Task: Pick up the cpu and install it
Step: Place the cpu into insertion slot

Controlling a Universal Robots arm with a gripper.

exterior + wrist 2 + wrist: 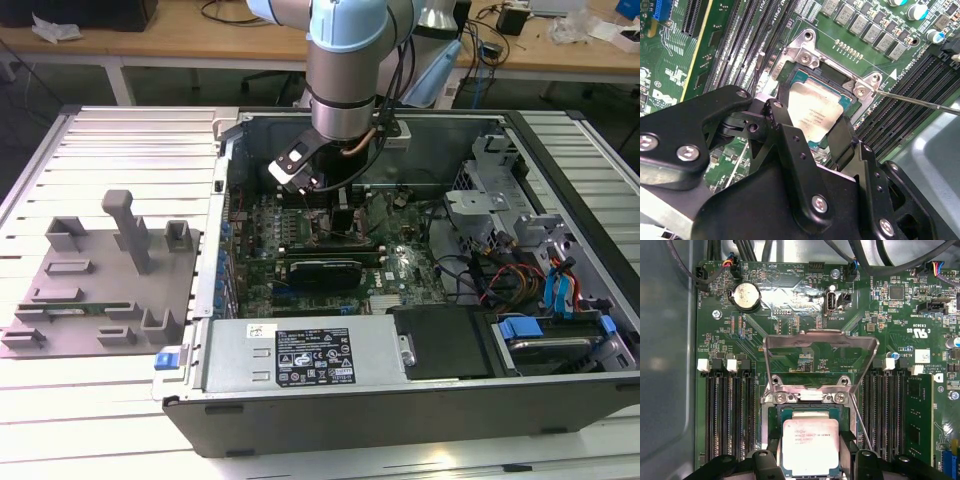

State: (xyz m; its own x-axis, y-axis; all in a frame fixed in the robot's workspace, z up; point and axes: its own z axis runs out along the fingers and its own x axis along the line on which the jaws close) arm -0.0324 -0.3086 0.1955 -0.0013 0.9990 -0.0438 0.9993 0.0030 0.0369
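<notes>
Pick-up looks done. The cpu (811, 440) is well away from the grey tray (90, 285), down inside the open computer case (330, 420) and squarely over the socket (810, 396). The gripper (811, 456) is part open and pinching the chip, with a finger on each of two opposite edges in both wide-open wrist views. I can't tell whether it is fully seated or a touch proud. The load plate (820, 337) stands raised and the thin lever (860, 425) is unlatched, so I judge the install unfinished.
</notes>
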